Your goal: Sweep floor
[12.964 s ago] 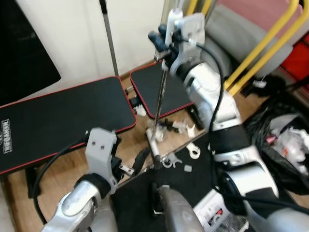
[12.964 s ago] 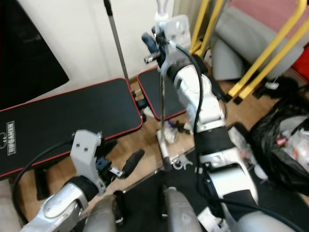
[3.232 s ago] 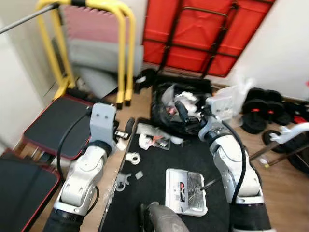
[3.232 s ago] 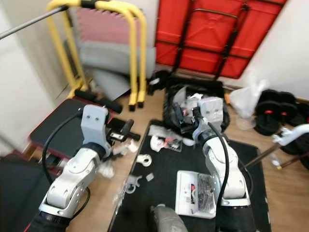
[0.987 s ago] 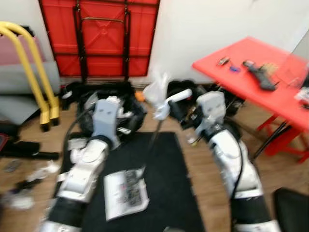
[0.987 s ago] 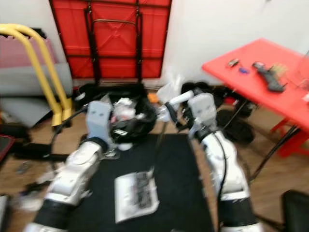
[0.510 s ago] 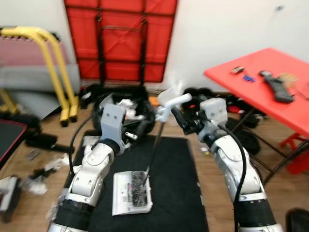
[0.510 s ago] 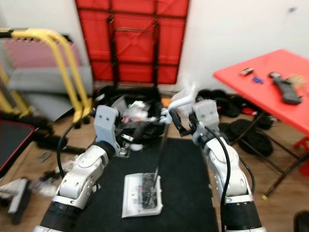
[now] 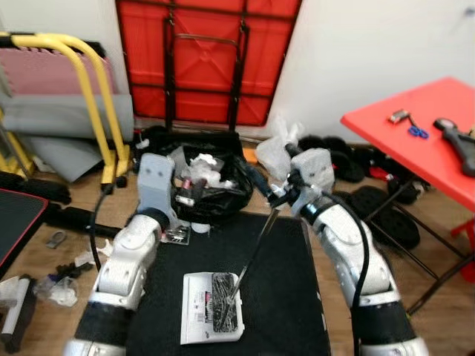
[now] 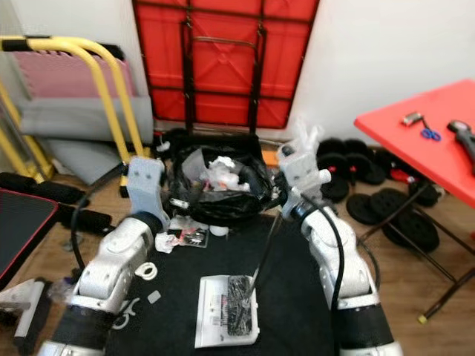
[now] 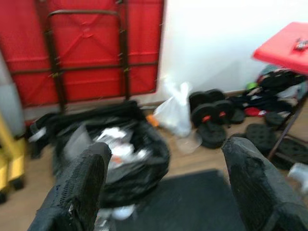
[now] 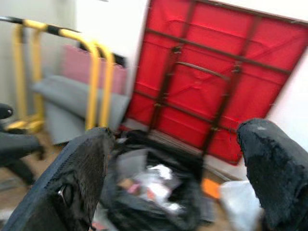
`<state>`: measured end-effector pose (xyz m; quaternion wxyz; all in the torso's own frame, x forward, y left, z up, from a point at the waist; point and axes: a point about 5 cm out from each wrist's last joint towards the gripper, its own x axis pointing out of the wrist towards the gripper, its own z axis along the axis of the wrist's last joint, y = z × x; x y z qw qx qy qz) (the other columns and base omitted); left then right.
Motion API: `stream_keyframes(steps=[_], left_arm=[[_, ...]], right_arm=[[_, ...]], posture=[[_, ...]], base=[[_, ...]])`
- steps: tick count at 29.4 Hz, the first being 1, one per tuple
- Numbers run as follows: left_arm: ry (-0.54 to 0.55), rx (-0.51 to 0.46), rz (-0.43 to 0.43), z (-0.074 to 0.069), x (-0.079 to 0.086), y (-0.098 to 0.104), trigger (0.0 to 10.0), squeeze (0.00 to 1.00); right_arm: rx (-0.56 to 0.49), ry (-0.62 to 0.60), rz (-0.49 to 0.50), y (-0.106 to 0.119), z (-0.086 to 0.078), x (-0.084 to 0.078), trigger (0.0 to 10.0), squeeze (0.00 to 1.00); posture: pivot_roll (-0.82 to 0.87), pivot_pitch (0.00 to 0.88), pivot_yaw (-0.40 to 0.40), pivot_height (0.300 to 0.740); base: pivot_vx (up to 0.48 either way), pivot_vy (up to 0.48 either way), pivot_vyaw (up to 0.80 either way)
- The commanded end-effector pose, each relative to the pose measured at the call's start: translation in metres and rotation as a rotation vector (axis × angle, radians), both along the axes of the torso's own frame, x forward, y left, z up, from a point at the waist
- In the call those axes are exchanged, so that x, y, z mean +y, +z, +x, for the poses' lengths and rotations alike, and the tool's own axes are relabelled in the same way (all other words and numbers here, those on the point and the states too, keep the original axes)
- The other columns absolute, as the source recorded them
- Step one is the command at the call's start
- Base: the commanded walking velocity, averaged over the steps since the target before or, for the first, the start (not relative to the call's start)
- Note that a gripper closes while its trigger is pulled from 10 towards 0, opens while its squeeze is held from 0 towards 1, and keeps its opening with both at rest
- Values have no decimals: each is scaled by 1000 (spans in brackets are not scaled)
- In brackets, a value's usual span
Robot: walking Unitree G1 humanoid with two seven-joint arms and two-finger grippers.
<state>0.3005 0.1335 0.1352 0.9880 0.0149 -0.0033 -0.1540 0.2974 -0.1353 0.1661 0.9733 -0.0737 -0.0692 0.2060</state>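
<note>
A flat white printed thing with a dark part lies on the black mat [image 9: 297, 297]. From it a thin metal rod [image 9: 252, 252] slants up to the underside of my right gripper [image 9: 261, 184], which hangs beside the open black trash bag [image 9: 215, 185]. In the right wrist view the right gripper [image 12: 178, 159] has its fingers wide apart, and no rod shows between them. How the rod is carried I cannot tell. My left gripper [image 9: 194, 194] is open and empty at the bag's near left rim, and the left wrist view looks over the bag [image 11: 115, 154]. Paper scraps [image 9: 63, 285] lie on the wooden floor at left.
A red folded table [image 9: 200, 59] leans on the back wall. A red table [image 9: 423, 133] with thin legs stands at right, black weights [image 9: 371, 200] below it. Yellow bars [image 9: 96, 96] and grey pads are at left. A white plastic bag [image 9: 280, 144] sits behind the right gripper.
The camera has turned, so the whole scene slid to the right. The rod's white top end, seen above the right gripper half a second ago, now sticks out to the right of it.
</note>
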Motion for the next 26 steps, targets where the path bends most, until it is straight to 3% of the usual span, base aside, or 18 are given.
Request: stream_keyframes(steps=[1,15,16,17,18,26], left_arm=[[-27,5,-17,0,-9,-1,10000,0],[-7,8,-27,1,-6,-1,10000,0],[-1,6,-29,1,-5,0,6902,0],[-1,6,-29,1,-5,0,6902,0],[-2,0,-38,1,-5,0,0,0],[-11,-11,-45,1,-5,2,0,0]], right_arm=[[15,-31,-20,-3,0,-7,10000,0],[19,-24,-23,-3,-1,-6,10000,0],[16,-26,-23,-3,-1,-6,10000,0],[16,-26,-23,-3,-1,-6,10000,0],[11,-37,-20,-2,-1,-7,10000,0],[35,-85,4,1,3,-10,10000,0]], posture=[[-150,18,-149,740],[-154,22,-145,740],[-154,22,-145,740],[-154,22,-145,740],[-157,22,-143,740],[-160,23,-137,730]], base=[[0,0,0],[0,0,0],[0,0,0],[0,0,0],[0,0,0],[0,0,0]])
